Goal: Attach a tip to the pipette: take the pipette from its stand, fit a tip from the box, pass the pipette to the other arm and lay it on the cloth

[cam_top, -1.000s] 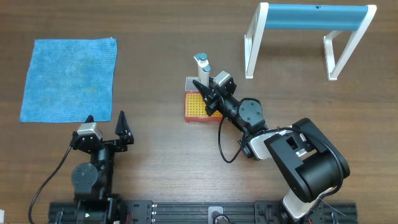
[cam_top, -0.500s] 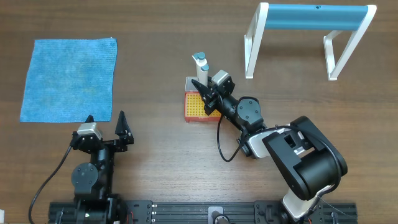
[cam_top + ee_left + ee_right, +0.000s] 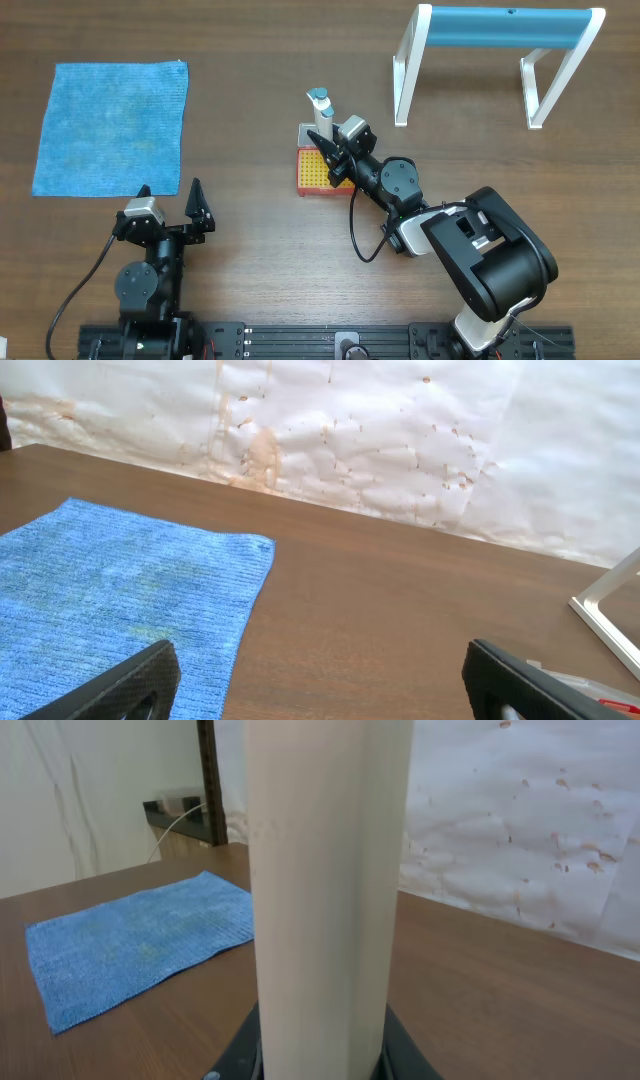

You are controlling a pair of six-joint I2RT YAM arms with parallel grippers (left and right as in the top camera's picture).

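Two arms stand at the table (image 3: 260, 250). We see the right gripper (image 3: 328, 152) closed around the pipette (image 3: 323, 105), which it holds upright near the middle of the table, close by the red tip box (image 3: 311, 175). The left gripper (image 3: 169, 187) has its fingers wide apart and holds nothing; it is at eight o'clock, just beside the six o'clock edge of the blue cloth (image 3: 112, 128). The white stand (image 3: 505, 28) is at two o'clock, well apart from the pipette.
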